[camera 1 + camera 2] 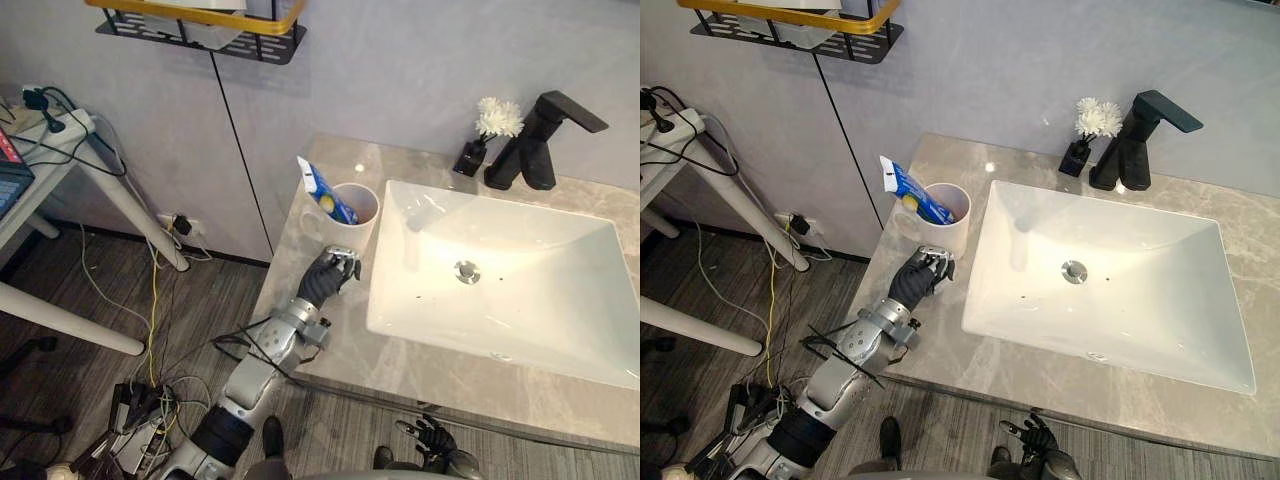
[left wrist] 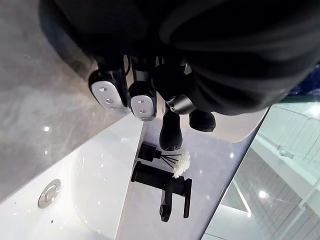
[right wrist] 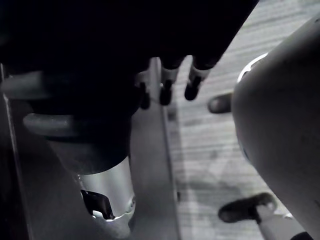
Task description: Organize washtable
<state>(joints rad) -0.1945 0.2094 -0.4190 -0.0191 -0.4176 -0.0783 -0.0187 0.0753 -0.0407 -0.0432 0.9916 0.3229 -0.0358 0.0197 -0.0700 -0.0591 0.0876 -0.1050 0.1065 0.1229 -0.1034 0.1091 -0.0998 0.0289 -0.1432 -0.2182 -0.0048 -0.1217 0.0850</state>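
At the left end of the surface [image 1: 335, 355], beside the sink [image 1: 540, 300], the left hand [image 1: 325, 280] touches the toothpaste [image 1: 325, 192] cup [image 1: 362, 230], fingers curled on nothing; grasping it probably needs them opened first.

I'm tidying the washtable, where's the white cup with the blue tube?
In the eye views, the white cylindrical cup stands on the grey marble counter, left of the white rectangular basin, just beyond the left hand.

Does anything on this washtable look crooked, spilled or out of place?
Only the toothpaste tube: it leans slanted in the white cup, sticking out over the rim. The cup stands upright near the left edge of the counter. Nothing looks spilled or broken.
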